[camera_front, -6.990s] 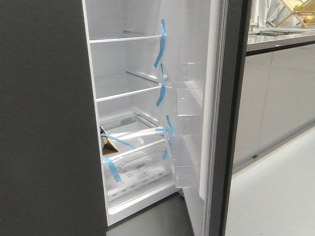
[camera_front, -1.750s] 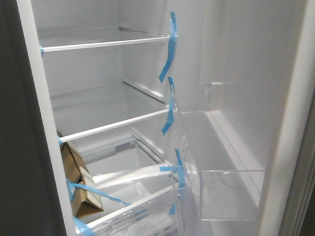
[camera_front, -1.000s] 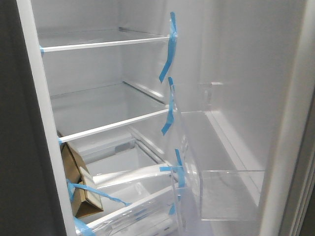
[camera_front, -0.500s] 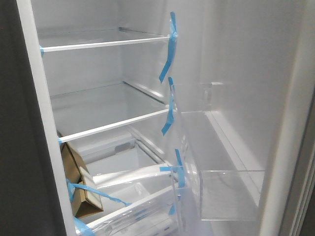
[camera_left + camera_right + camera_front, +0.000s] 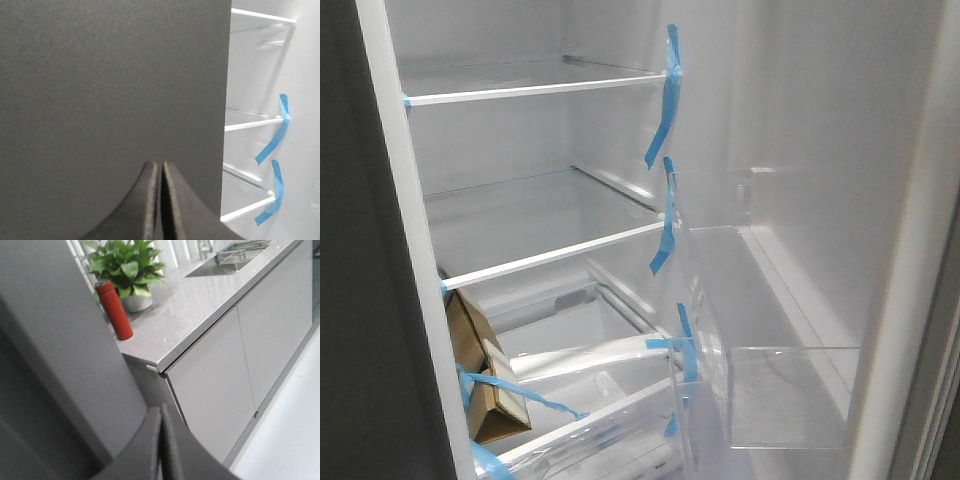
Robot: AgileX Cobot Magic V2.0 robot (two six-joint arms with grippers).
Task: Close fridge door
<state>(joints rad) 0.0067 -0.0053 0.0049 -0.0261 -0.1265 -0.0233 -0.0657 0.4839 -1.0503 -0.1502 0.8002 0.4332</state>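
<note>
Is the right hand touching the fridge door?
Cannot tell. The right wrist view shows the shut right hand beside the fridge door, but no clear contact or gap.

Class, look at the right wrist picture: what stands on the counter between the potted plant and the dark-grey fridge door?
In the right wrist view, a red bottle stands upright on the counter, between the potted plant and the fridge door. Nothing else shows there.

The fridge door [image 5: 800, 150] is showing smooth white plastic lining and a clear plastic bin [image 5: 785, 395]; the countertop [image 5: 210, 305] is gleaming glossy, speckled grey.
</note>
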